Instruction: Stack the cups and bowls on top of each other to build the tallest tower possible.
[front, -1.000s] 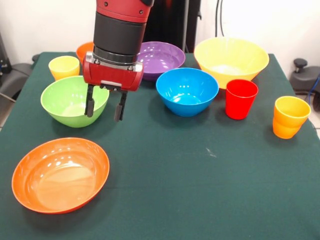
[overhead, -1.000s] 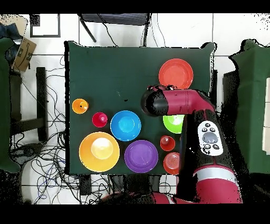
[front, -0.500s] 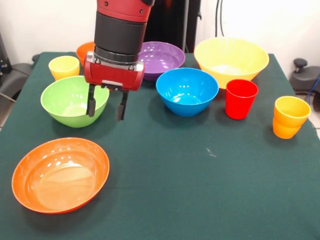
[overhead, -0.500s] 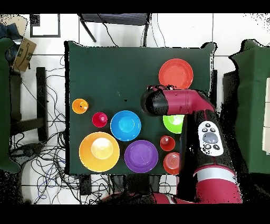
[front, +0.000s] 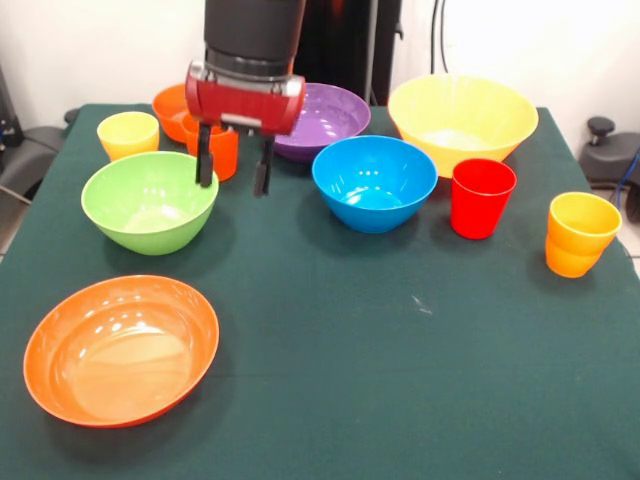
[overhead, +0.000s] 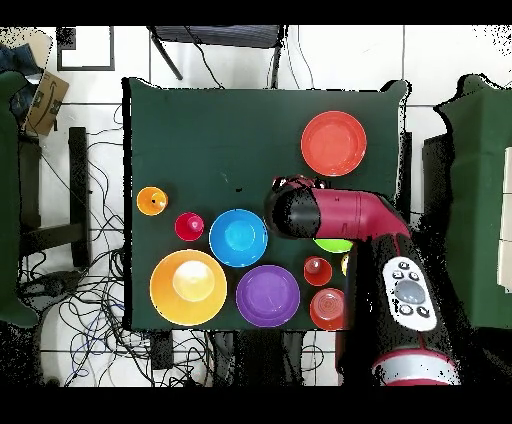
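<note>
My gripper (front: 233, 170) hangs open and empty above the cloth, between the green bowl (front: 150, 200) and the blue bowl (front: 375, 180). The orange cup (front: 224, 150) shows behind its fingers, apart from them. The small orange bowl (front: 170, 104) and the pale yellow cup (front: 128, 134) sit at the far left. The purple bowl (front: 325, 115) and the yellow bowl (front: 462, 115) stand at the back. A red cup (front: 482, 197) and an amber-yellow cup (front: 580, 233) are on the right. The wide orange bowl (front: 120, 345) lies near left. In the overhead view the arm (overhead: 300, 210) hides the gripper.
Everything rests on a dark green cloth-covered table (front: 400, 380). The arm covers most of the green bowl (overhead: 333, 245) from above. Cables and a box (overhead: 45, 95) lie on the floor around the table.
The gripper has risen and drawn back from beside the green bowl's rim toward the far side, uncovering the orange cup. It stays open. No cup or bowl has moved.
</note>
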